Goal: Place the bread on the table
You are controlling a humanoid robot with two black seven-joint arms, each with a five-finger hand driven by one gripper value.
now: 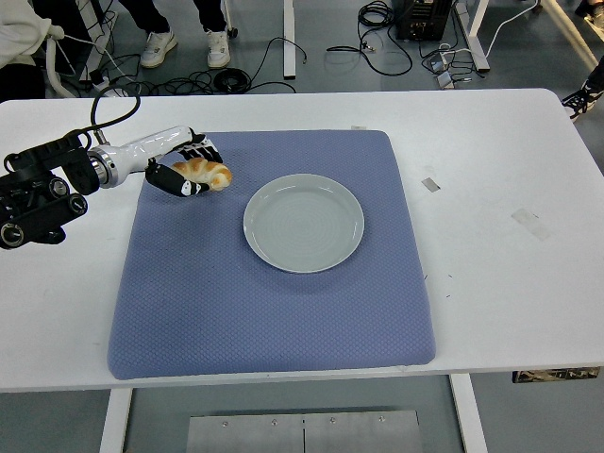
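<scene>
The left hand (186, 167) curls its black fingers around a golden bread roll (204, 171), and we see it holding the roll over the far left corner of a blue mat (274, 311). We cannot tell from this high view whether the roll touches the mat or sits just above it. The roll's right end pokes out past the fingers toward a grey plate (304, 223), which sits on the mat near its middle and stands apart from the roll. The hand joins a white forearm (142, 149) that runs back to the left, where the black arm (38, 193) comes in from the picture's edge over the white bench (491, 189). A black cable (106, 102) loops up from the arm above the bench's far left part.

The mat covers the middle of the bench and reaches close to its near edge. To the right of the mat we see bare bench with a few small bits of tape (529, 223) stuck on it. Beyond the far edge of the bench, cables (377, 38) trail over the grey floor, and we see a person's white shoes (187, 44) at the top left.
</scene>
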